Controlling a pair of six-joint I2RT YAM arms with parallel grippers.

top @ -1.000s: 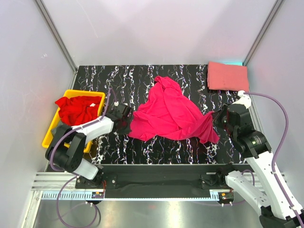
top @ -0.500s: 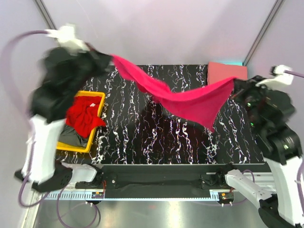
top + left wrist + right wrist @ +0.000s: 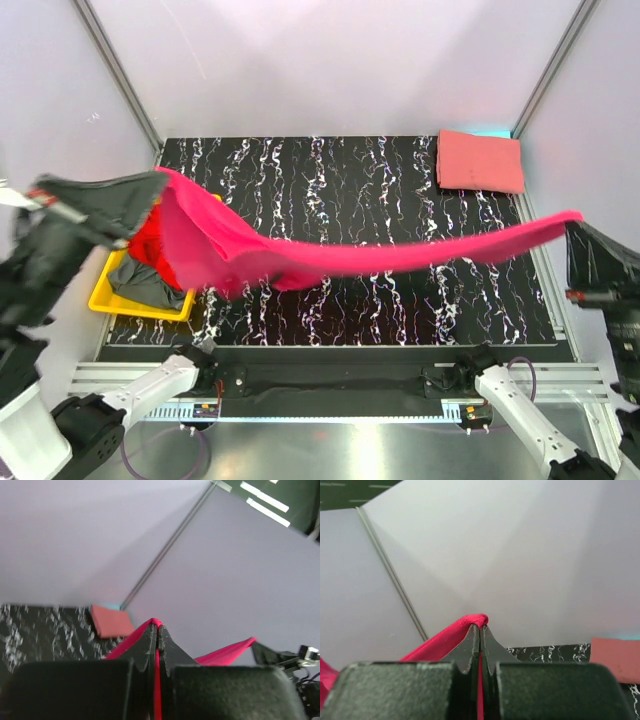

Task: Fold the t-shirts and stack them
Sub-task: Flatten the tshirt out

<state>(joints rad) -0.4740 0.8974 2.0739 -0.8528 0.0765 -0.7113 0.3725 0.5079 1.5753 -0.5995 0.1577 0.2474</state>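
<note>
The magenta t-shirt (image 3: pixel 350 258) hangs in the air as a long taut band across the table, from far left to far right. My left gripper (image 3: pixel 150 188) is shut on its left end, raised above the yellow bin. My right gripper (image 3: pixel 572 224) is shut on its right end beyond the table's right edge. In the left wrist view the left gripper (image 3: pixel 158 626) pinches magenta cloth (image 3: pixel 225 654). The right gripper (image 3: pixel 480 625) likewise pinches a magenta fold (image 3: pixel 440 640). A salmon t-shirt (image 3: pixel 480 160) lies folded at the back right corner. A red t-shirt (image 3: pixel 150 245) and a grey t-shirt (image 3: pixel 140 282) lie crumpled in the bin.
The yellow bin (image 3: pixel 130 305) stands at the table's left edge, partly under the left arm and the stretched cloth. The black marbled table (image 3: pixel 380 180) is walled by pale panels at the back and both sides. The folded salmon t-shirt (image 3: pixel 111 621) also shows from the left wrist.
The magenta t-shirt, crumpled on the table a second ago, has been lifted. Both arms swung up, apart and toward the near edge, pulling it taut.
</note>
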